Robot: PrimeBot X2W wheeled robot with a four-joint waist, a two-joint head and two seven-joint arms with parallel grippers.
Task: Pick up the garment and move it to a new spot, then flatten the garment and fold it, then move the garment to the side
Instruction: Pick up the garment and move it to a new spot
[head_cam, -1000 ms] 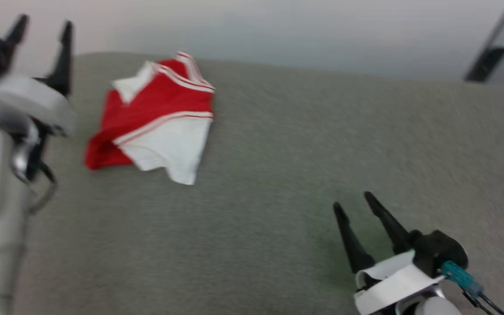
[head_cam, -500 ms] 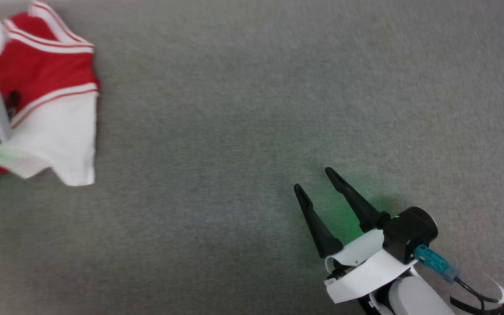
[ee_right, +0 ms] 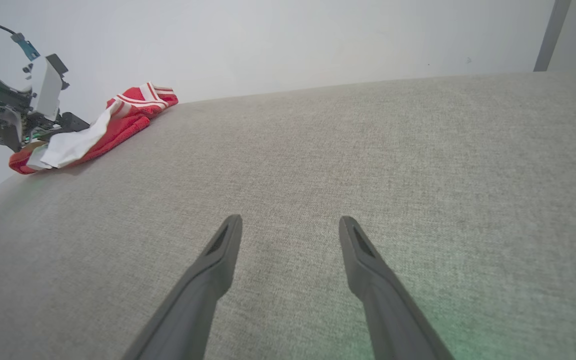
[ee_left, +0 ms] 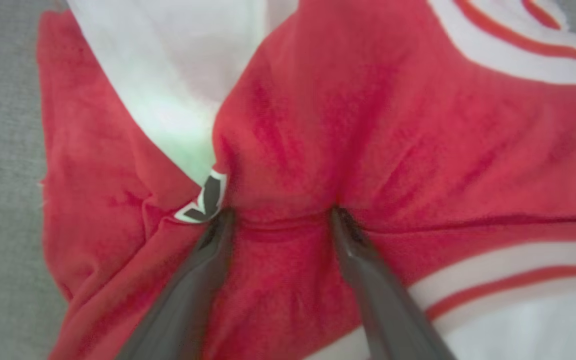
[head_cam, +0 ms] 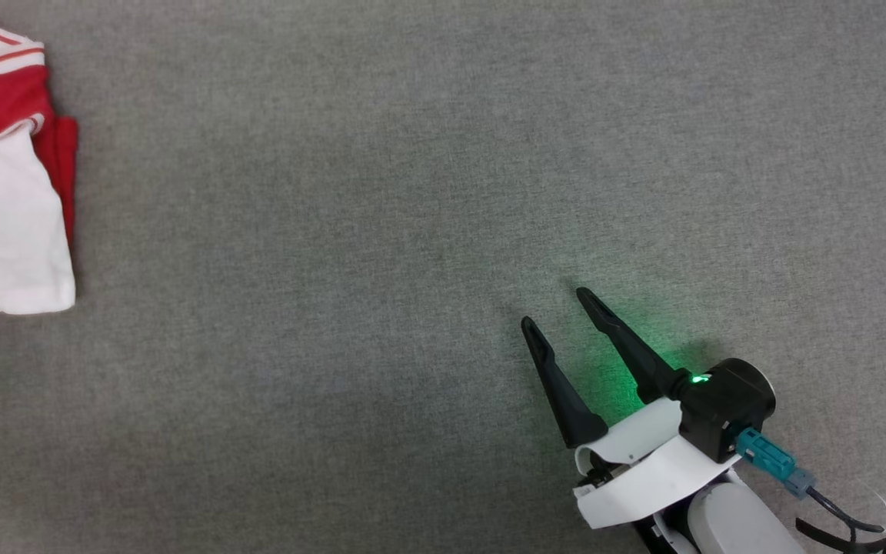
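The shirt (ee_left: 418, 150) lies bunched at the grey surface's (head_cam: 412, 231) edge. The left gripper (ee_left: 278, 215) is spread, tips pressing into it — the right gripper (head_cam: 555, 308) is spread too, well apart.

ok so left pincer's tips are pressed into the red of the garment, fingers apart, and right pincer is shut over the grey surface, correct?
No: the right pincer is open, not shut; the right wrist view shows its fingers spread over the grey surface. The left pincer is as you say, tips apart, pressed into the red of the garment.
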